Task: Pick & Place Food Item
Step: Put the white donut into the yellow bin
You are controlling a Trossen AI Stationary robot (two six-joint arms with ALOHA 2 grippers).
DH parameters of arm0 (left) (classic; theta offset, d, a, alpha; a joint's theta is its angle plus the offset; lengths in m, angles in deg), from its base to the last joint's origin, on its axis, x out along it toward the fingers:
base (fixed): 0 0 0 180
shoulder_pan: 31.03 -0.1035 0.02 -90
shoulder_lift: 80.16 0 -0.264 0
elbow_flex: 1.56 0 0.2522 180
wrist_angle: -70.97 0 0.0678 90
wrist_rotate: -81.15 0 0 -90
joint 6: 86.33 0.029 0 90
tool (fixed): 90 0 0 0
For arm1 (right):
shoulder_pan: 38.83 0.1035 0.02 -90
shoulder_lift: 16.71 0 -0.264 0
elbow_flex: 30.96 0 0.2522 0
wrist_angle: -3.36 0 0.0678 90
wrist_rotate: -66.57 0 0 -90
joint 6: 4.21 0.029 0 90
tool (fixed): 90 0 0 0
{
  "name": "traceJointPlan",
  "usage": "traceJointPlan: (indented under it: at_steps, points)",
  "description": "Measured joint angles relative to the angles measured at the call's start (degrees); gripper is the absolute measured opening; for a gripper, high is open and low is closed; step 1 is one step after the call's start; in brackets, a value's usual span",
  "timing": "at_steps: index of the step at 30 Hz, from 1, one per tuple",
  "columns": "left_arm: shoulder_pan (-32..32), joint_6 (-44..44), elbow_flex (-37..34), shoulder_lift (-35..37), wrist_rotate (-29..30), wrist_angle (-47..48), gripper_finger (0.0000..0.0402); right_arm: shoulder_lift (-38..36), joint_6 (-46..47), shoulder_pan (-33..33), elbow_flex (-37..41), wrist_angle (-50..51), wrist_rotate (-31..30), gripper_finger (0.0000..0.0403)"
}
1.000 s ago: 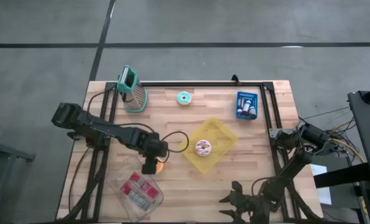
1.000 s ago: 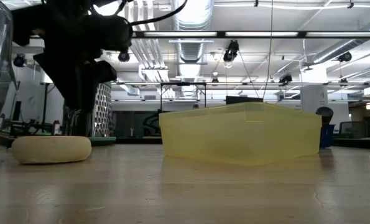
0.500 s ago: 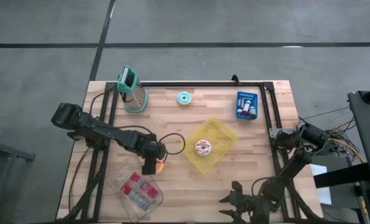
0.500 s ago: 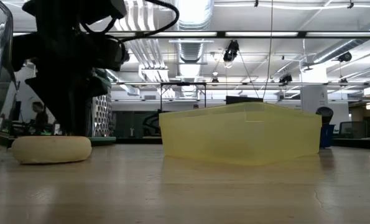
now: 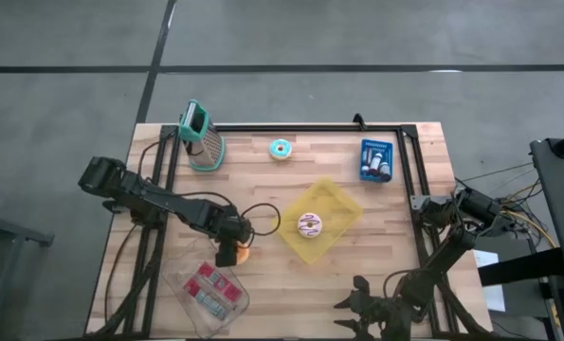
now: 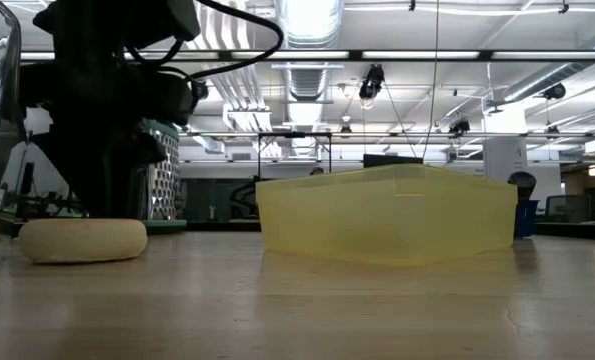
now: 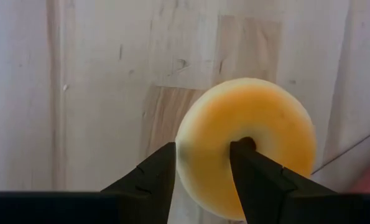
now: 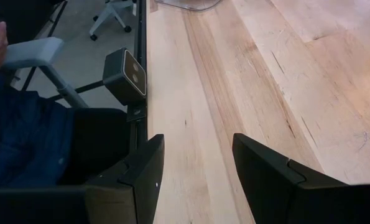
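An orange ring doughnut (image 7: 259,130) lies flat on the wooden table (image 5: 395,246), left of a yellow tray (image 5: 346,201) that holds a pink-and-white doughnut (image 5: 309,224). My left gripper (image 7: 203,158) points down over the orange doughnut (image 5: 245,254), open. One finger stands outside the ring and the other over its hole. In the low view the gripper (image 6: 102,190) is right above and behind the doughnut (image 6: 82,240). My right gripper (image 8: 197,162) waits open at the table's near edge (image 5: 362,301), holding nothing. My left gripper comes from above with one finger (image 7: 157,171) beside the ring's outer edge and the other (image 7: 250,168) at the hole (image 7: 247,143), one side of the ring between them. I cannot tell whether either finger touches the doughnut, which lies flat on the table.
A teal grater (image 5: 202,137), a teal doughnut (image 5: 281,149) and a blue basket (image 5: 375,160) stand along the far side. A clear container with red packs (image 5: 209,289) lies near the left gripper. A black cable (image 5: 267,216) loops between the arm and the tray.
My left gripper has come down onto the orange doughnut and rolled slightly about its own axis. Its fingers keep the same gap. The doughnut has stayed where it was.
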State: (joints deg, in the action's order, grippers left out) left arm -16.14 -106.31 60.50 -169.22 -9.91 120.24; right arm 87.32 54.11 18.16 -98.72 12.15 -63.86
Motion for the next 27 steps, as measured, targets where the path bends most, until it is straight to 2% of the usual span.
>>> traceJointPlan:
  at_steps: [23,27]
  points:
    - [0.0,-2.8,-3.1,-1.6,-0.7,-4.0,0.0156,0.0,0.0,0.0,0.0,0.0,0.0,0.0187]
    - [0.0,-2.8,-3.1,-1.6,-0.9,-4.1,0.0143,0.0,0.0,0.0,0.0,0.0,0.0,0.0187]
